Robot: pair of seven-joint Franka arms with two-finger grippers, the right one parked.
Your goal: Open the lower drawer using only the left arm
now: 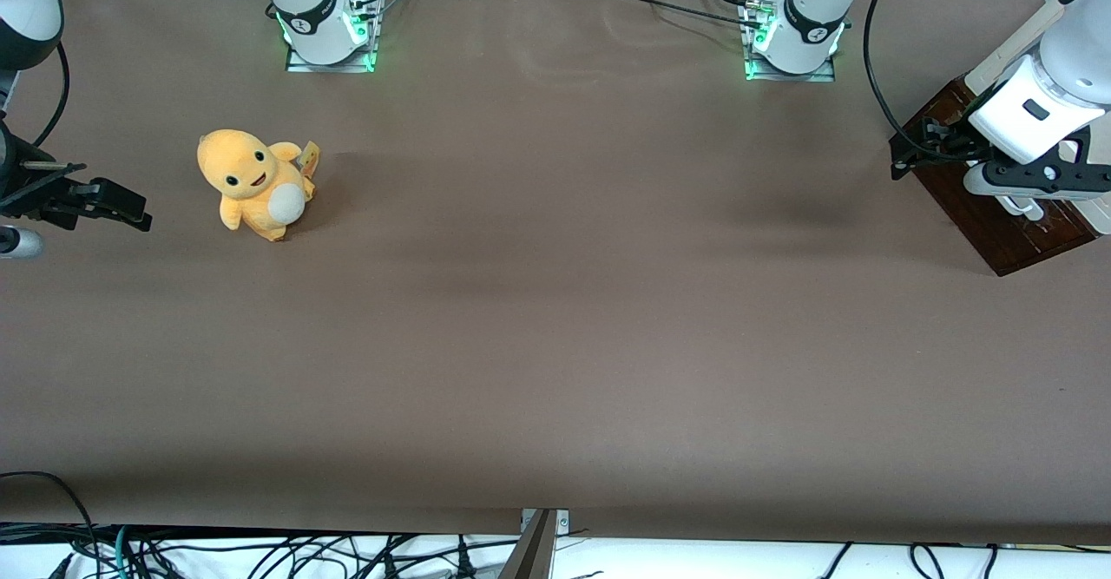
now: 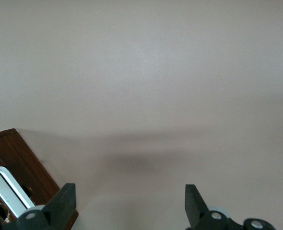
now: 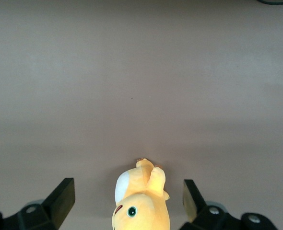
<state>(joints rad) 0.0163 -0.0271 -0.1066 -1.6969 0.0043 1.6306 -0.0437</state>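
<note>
Drawer unit (image 1: 998,206): dark brown wooden cabinet at the working arm's end of the table (image 1: 555,319), much of it covered by the left arm (image 1: 1055,84) and cut off by the frame edge. Lower drawer: could not be told apart from the rest of the dark front in the front view. In the wrist view only a corner of the dark wood (image 2: 17,167) showed, with part of a white bar handle (image 2: 7,191) lying along it; which drawer that handle belonged to could not be made out, nor whether any drawer stood pulled out.

Left arm: glossy white, black cable (image 1: 877,58) looping beside it, reaching down over the cabinet.

Gripper (image 1: 924,149): black, hanging over the cabinet's edge nearest the table's middle. In the wrist view its fingers (image 2: 60,203) stood wide apart, nothing between them but bare table surface. One finger lay just beside the handle and wood corner; contact could not be confirmed. The gripper held nothing.

Plush toy (image 1: 252,181): yellow-orange, white belly, lying toward the parked arm's end, well apart from the cabinet.
</note>
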